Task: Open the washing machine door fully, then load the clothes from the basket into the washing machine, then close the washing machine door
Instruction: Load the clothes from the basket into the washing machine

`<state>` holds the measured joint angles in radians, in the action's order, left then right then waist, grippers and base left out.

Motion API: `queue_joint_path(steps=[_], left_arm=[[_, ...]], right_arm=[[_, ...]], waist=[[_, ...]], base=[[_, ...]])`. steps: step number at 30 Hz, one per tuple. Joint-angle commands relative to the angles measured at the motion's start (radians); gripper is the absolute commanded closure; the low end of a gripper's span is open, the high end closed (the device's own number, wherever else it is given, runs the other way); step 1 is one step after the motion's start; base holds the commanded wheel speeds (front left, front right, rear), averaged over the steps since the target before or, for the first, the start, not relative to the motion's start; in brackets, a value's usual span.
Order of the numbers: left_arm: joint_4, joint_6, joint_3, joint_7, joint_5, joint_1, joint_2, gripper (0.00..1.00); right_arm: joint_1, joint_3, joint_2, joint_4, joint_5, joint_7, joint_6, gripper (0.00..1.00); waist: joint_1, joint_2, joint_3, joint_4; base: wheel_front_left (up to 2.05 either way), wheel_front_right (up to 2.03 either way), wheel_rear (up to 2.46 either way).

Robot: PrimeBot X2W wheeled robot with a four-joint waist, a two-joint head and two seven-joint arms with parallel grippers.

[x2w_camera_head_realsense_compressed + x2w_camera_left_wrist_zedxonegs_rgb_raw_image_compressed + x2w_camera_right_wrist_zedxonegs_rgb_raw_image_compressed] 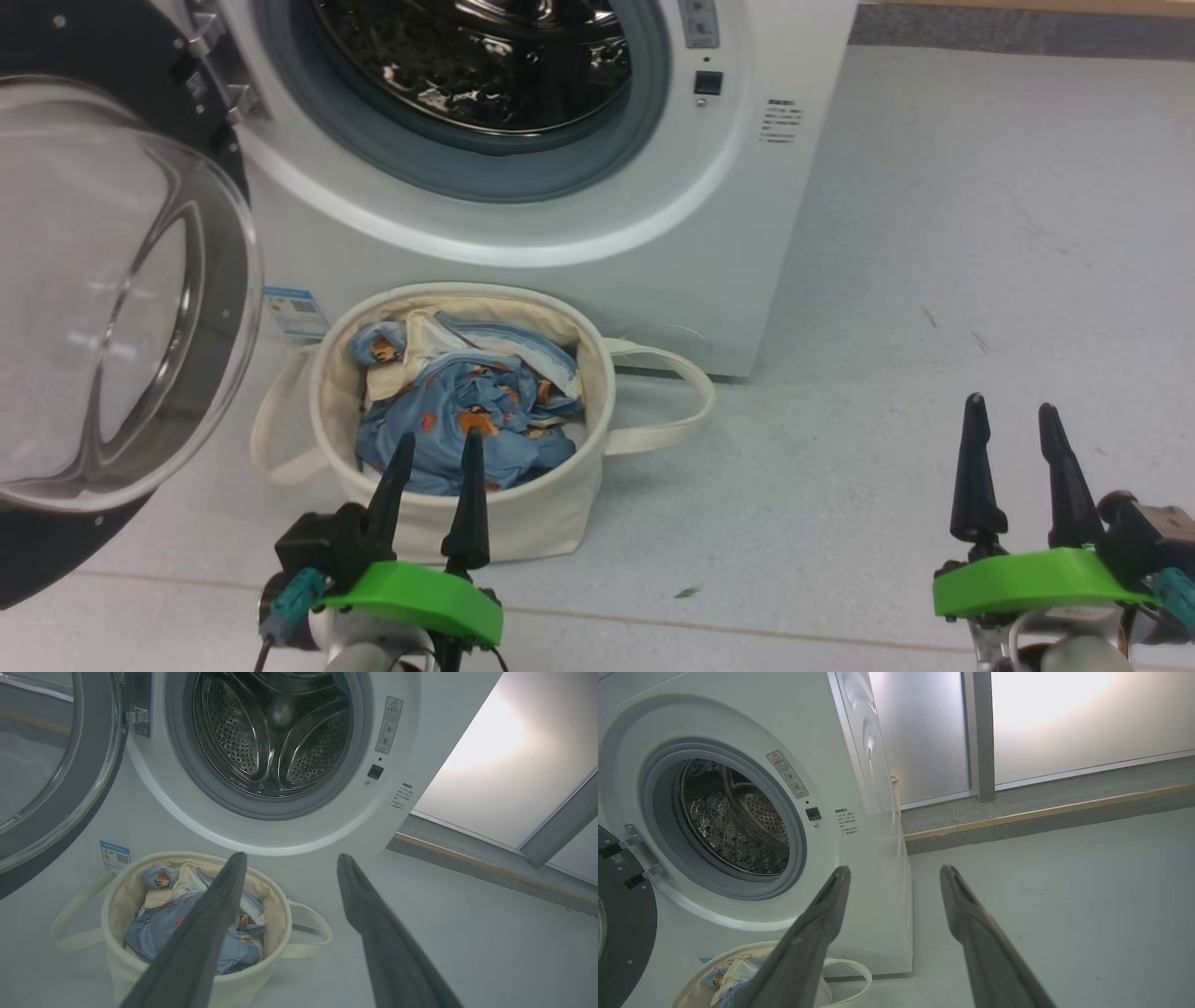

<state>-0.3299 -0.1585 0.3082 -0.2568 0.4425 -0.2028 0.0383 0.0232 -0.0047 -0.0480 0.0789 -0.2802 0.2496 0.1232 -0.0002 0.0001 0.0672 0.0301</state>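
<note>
The washing machine [709, 215] [154, 826] [859, 765] stands with its steel drum exposed. Its door [112, 308] [56, 765] [621, 933] is swung wide out to the left. In front of the washer on the floor sits the cream basket [551, 523] [117, 896] [696, 984], holding blue printed clothes [457, 411] [145, 938] [733, 994] and a beige piece. My left gripper [437, 443] [289, 858] is open, just before the basket's near rim, holding nothing. My right gripper [1013, 411] [894, 872] is open and empty over bare floor to the right.
A blue-and-white label sticker [294, 311] [114, 855] is on the washer's front beside the basket. A raised floor ledge [1041, 812] [490, 868] and frosted glass panels run behind and to the right of the washer.
</note>
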Motion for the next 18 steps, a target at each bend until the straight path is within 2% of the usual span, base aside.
queue_joint_path(steps=[1, 11, 18], left_arm=[[0.026, -0.004, -0.034, -0.005, -0.002, -0.025, 0.012, 0.00], [0.034, -0.005, -0.016, -0.005, -0.058, -0.033, 0.012, 0.00], [0.030, 0.005, -0.005, -0.005, -0.065, -0.036, 0.012, 0.00]], right_arm=[[0.040, 0.028, -0.002, -0.026, 0.008, 0.012, 0.008, 0.00], [0.045, 0.032, -0.002, -0.022, 0.005, 0.012, 0.008, 0.00], [0.051, 0.037, -0.002, -0.022, 0.002, 0.012, 0.008, 0.00]], waist=[[0.0002, -0.0001, 0.001, 0.002], [0.0002, -0.0001, 0.011, 0.011], [0.0002, -0.0001, 0.021, 0.015]], base=[[0.75, -1.52, 0.77], [1.37, -1.96, 0.59], [0.99, -0.99, 0.00]])
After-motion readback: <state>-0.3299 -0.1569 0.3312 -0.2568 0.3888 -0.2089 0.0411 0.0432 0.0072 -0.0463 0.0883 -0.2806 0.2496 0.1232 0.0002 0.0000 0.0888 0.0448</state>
